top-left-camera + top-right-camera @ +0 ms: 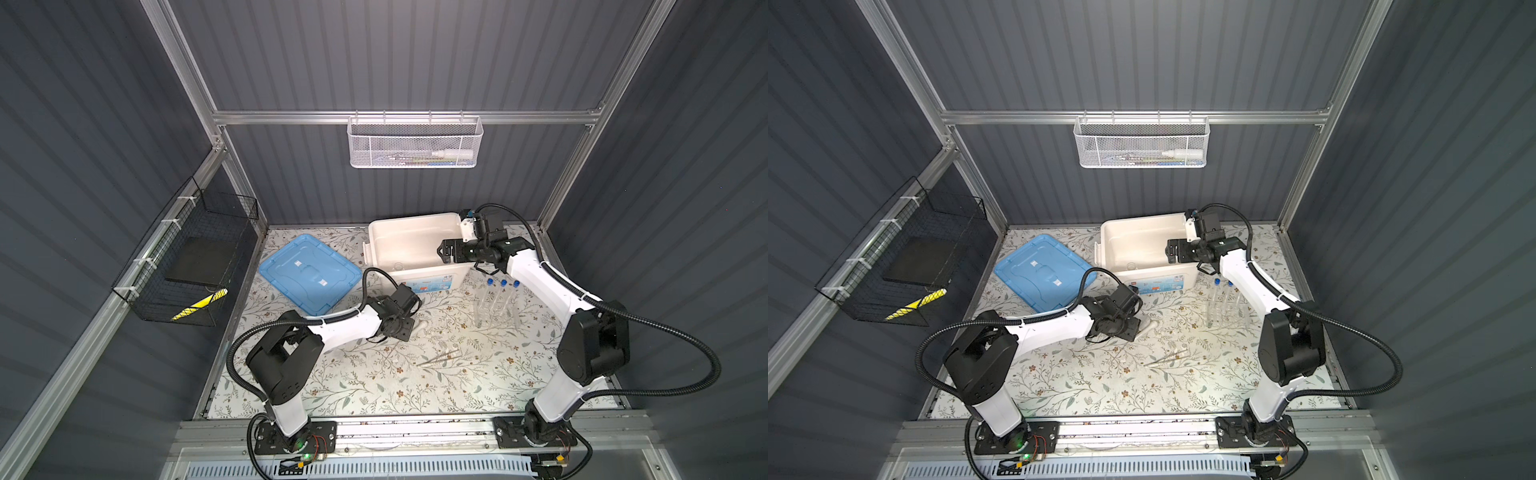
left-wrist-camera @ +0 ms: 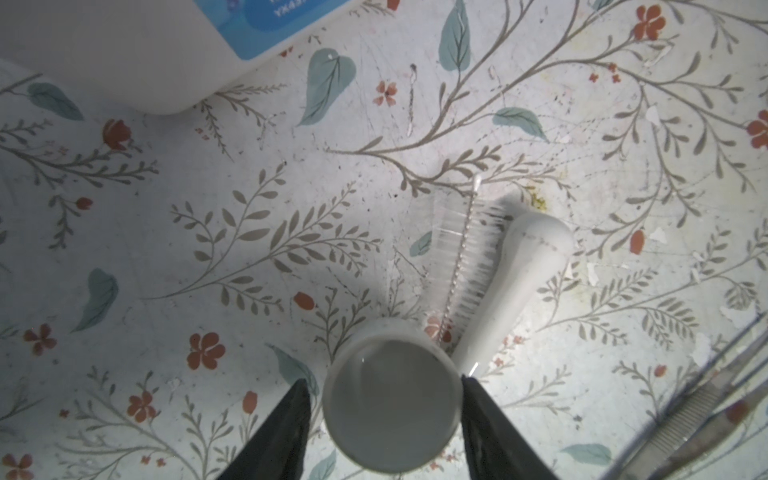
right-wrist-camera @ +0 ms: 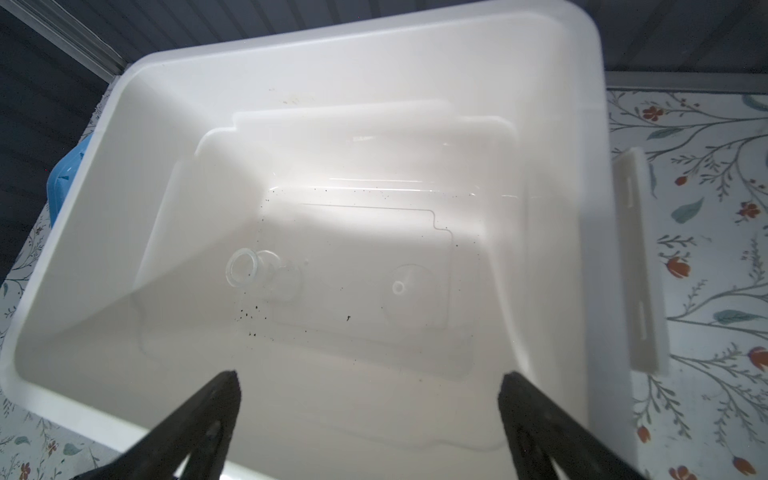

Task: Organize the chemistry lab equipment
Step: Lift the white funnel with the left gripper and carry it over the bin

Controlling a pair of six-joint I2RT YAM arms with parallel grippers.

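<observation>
The small white mortar (image 2: 392, 399) is standing upright on the bench (image 1: 374, 386), mouth up. It is being straddled by the left end effector (image 2: 386, 381), whose dark fingers (image 2: 286, 428) are being held at a middling width just beside its wall. A sliver of bench is showing past one finger, so a firm clamp is not being shown; the approach from above is judged to suit the round cup. The pestle (image 2: 523, 282) is lying just beside the mortar, with the bristles of a tube brush (image 2: 457, 257) touching it, and the tweezers (image 2: 706, 415) are lying somewhat farther off. In both top views the mortar is being hidden beneath the left wrist. The three blue-capped test tubes (image 1: 503, 293), standing upright in the clear rack (image 1: 482, 320) near the box, are being shown only there. The right end effector (image 3: 369, 375) is being held wide and empty over the open cream box (image 3: 124, 208), probably in readiness for loading. Only the right wrist view is clearly showing the small clear glass dish (image 3: 245, 270) lying on the box floor. The blue lid (image 1: 309, 274) is lying beside the box, which is thus being left open for the equipment.
</observation>
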